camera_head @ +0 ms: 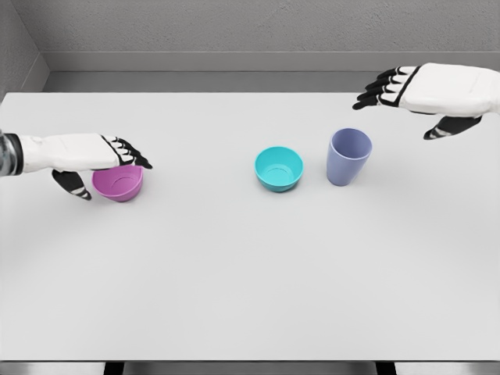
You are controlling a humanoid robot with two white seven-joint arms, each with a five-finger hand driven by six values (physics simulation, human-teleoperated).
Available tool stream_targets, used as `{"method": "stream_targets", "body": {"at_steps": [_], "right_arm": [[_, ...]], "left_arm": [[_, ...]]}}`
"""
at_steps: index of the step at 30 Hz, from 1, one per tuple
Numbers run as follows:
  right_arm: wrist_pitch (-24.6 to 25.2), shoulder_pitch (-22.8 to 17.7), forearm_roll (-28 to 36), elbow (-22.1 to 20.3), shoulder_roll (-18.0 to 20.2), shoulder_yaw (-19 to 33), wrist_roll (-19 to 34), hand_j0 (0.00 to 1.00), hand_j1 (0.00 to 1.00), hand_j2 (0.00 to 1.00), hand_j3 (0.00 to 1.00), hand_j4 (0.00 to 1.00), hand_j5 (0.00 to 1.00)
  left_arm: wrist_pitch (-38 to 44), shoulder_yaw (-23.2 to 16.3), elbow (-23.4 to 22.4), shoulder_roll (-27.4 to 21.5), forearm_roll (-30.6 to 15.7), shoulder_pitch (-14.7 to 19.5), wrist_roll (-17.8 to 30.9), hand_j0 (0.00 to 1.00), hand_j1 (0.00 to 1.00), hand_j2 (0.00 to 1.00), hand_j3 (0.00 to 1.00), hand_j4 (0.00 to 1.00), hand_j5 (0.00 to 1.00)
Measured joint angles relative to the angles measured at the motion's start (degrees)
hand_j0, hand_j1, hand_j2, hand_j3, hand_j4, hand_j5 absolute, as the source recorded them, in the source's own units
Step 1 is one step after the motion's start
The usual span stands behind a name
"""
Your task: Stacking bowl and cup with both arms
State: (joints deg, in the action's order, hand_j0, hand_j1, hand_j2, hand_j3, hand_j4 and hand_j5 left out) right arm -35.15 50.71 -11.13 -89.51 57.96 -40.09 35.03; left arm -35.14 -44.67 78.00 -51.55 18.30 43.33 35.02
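The purple bowl (119, 183) is standing upright at the left of the frame, its opening facing up. The left hand (94, 156) is reaching in from the left edge and is lying over the bowl's far rim. Its dark fingers (133, 153) are stretched across the top of the bowl and the thumb is hanging down at the bowl's left side; I cannot tell if they are really pinching the rim.

The teal bowl (278, 168) is sitting upright just right of the centre, mouth up. Near it, to the right, the lavender cup (348, 156) is standing with its long axis almost vertical, the wider mouth on top.

The right hand (426, 92) is hovering in the upper right of the frame, above and apart from the cup, its fingers spread loosely and holding nothing.

The white desk (234, 281) is filling most of the frame. Behind it a grey wall (234, 27) is running across the top.
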Motion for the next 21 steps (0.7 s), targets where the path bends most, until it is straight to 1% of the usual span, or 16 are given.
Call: {"method": "stream_targets", "body": {"at_steps": [2, 3, 7, 15, 21], "right_arm": [[0.00, 0.26, -0.09, 0.06, -0.74, -0.57, 0.00, 1.00, 1.00, 1.00, 1.00, 1.00, 1.00], [0.04, 1.92, -0.20, 0.10, -1.13, -1.41, 0.00, 1.00, 1.00, 1.00, 1.00, 1.00, 1.00], [0.00, 2.55, -1.72, 1.52, -2.98, -4.34, 0.00, 1.00, 1.00, 1.00, 1.00, 1.00, 1.00], [-0.01, 2.55, -3.52, 3.94, -5.47, -6.17, 0.00, 1.00, 1.00, 1.00, 1.00, 1.00, 1.00], [0.00, 3.16, -4.85, 7.47, -7.72, -6.72, 0.00, 1.00, 1.00, 1.00, 1.00, 1.00, 1.00]], "left_arm": [[0.00, -0.01, -0.62, 0.39, 0.01, 0.00, 0.00, 1.00, 1.00, 1.00, 1.00, 1.00, 1.00], [0.02, -0.01, -0.82, 0.51, -0.01, -0.01, 0.00, 1.00, 1.00, 1.00, 1.00, 1.00, 1.00], [0.00, -0.02, -2.39, 1.29, 0.01, 0.00, 0.00, 1.00, 1.00, 1.00, 1.00, 1.00, 1.00], [0.01, 0.01, -4.22, 2.60, 0.61, 0.00, 0.00, 1.00, 1.00, 1.00, 1.00, 1.00, 1.00], [0.01, 0.15, -5.45, 3.17, 1.19, 0.09, 0.00, 1.00, 1.00, 1.00, 1.00, 1.00, 1.00]]}}
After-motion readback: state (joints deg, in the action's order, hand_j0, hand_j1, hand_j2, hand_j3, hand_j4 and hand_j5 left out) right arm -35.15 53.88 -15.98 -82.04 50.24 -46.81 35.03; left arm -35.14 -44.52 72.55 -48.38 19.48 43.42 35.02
